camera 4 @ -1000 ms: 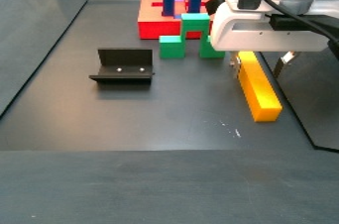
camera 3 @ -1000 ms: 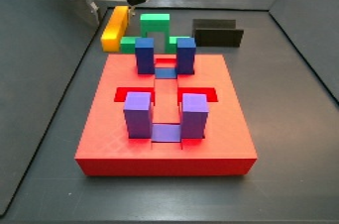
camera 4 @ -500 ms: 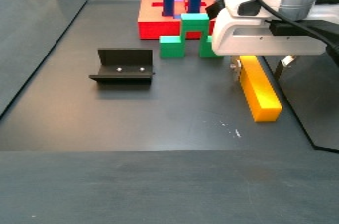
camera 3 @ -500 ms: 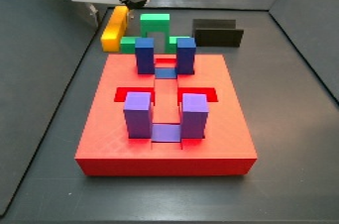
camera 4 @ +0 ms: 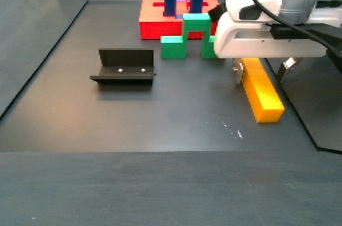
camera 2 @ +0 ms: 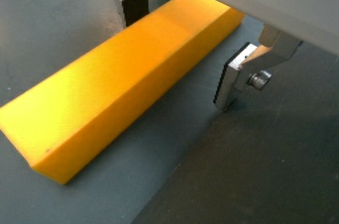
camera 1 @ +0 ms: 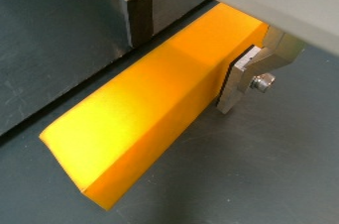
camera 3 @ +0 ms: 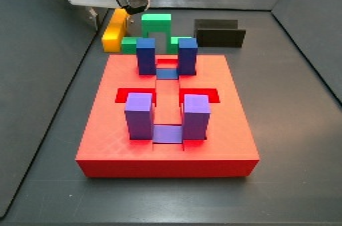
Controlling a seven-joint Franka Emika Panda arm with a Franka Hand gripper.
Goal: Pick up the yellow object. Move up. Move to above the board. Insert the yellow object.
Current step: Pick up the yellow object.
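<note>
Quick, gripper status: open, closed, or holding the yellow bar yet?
Gripper: open, one finger on each side of the yellow object, which lies on the floor; in a wrist view a gap shows at one finger, so no grip yet.

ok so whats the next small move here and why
Probably close the gripper on the bar. In both wrist views its fingers straddle the bar's middle, one on each long side, with a gap visible at one, and the bar looks flat on the floor.
</note>
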